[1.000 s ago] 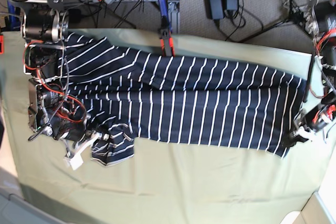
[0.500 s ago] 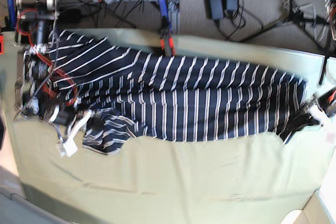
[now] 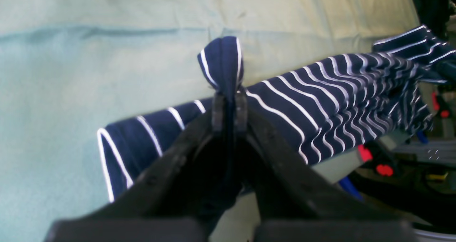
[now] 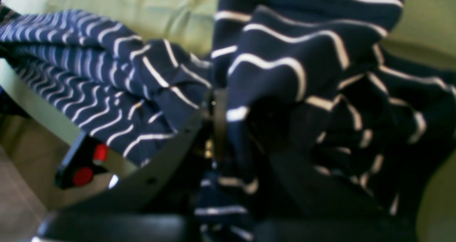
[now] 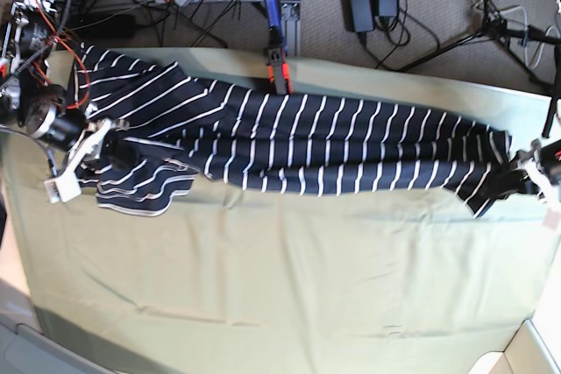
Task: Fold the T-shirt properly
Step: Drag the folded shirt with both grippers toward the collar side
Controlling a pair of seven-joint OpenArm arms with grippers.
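The T-shirt (image 5: pixel 307 151), stretched in a band across the upper half of the base view over the olive-covered desk (image 5: pixel 289 286), is pinched at opposite ends by the closed left hand (image 3: pixel 229 108) and closed right hand (image 4: pixel 217 128); a lengthwise fold appears under way, so the gripped edge would next be carried over evenly and laid flat.

Bright daylight; right wrist view perhaps defocused

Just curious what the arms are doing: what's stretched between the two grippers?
The T-shirt, in the base view. The left gripper and the right gripper each pinch one end.
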